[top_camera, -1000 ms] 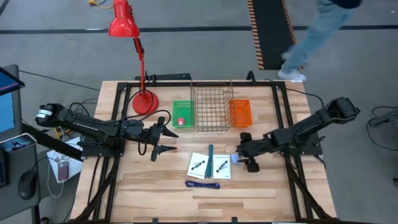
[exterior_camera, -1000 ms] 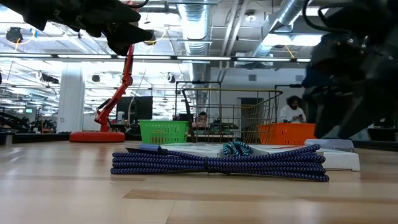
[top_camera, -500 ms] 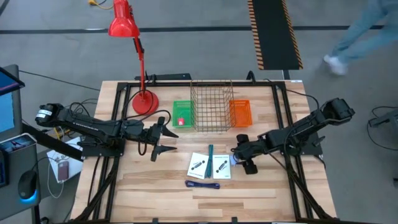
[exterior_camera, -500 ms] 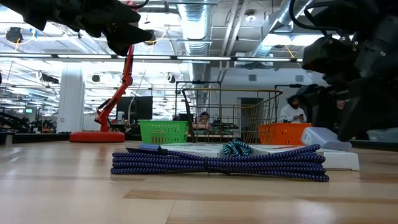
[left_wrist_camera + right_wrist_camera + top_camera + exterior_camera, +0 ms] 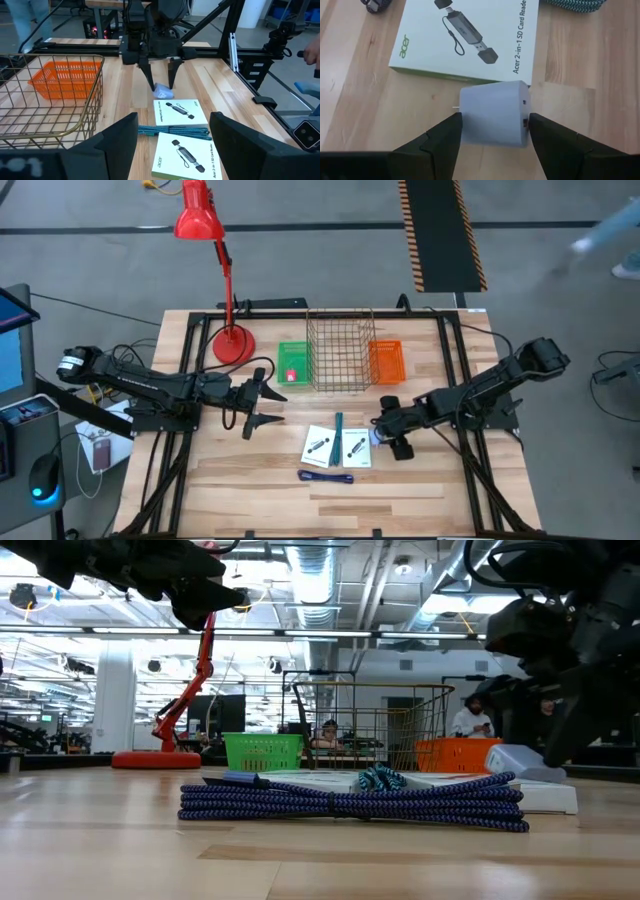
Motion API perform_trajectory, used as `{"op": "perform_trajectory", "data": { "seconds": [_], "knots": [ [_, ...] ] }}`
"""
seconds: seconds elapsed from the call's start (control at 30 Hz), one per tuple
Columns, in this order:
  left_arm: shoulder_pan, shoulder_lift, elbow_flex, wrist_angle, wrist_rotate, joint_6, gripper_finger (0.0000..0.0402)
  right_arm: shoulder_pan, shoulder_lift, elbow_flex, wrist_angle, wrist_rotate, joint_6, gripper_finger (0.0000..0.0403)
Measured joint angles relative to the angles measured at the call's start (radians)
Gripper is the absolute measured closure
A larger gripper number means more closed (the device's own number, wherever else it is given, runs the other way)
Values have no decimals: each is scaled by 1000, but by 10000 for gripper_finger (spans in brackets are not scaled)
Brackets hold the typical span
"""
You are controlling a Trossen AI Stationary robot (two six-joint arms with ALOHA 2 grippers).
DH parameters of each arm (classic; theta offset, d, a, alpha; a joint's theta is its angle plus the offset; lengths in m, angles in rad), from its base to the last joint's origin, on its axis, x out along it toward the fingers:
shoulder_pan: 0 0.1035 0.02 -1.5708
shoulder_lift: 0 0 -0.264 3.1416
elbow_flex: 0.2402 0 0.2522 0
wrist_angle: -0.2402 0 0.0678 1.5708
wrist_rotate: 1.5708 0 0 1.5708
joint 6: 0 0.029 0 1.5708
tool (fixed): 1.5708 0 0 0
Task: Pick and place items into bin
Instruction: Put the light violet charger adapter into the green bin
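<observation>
The right pincer (image 5: 383, 435) sits low over the worktop (image 5: 250, 480), its two fingers (image 5: 440, 140) clamped on either side of a pale blue block (image 5: 493, 114). In the low view the block (image 5: 520, 762) looks tilted, though whether it has left the wood cannot be told. Just beside it lies a white box (image 5: 470, 37) printed with a dark card reader, and a second white box (image 5: 320, 444) of the same kind lies next to that one. Between the two boxes runs a teal braided cord (image 5: 338, 425). Nearer the front edge, apart from the boxes, lies a coiled blue-purple cord (image 5: 325, 476).

Behind these things, toward the back of the worktop, stands a wire basket (image 5: 340, 352) with a green tray (image 5: 294, 364) on one side and an orange tray (image 5: 386, 361) on the other. A small red thing (image 5: 291, 375) lies in the green tray. A red desk lamp (image 5: 210, 270) stands at the back left corner.

The left pincer (image 5: 270, 408) waits over the left part of the worktop, its fingers spread wide and grasping nothing, well apart from the boxes.
</observation>
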Motion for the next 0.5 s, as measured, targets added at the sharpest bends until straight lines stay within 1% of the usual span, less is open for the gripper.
{"op": "perform_trajectory", "data": {
  "seconds": [0.13,0.27,0.5],
  "knots": [
    [0,0,0,0,0,0,167,0,45,4,29,-2,1,179],
    [0,0,0,0,0,0,167,-1,78,5,80,-28,1,180],
    [0,0,0,0,0,-10,167,-14,74,2,84,-39,3,185]
  ]
}}
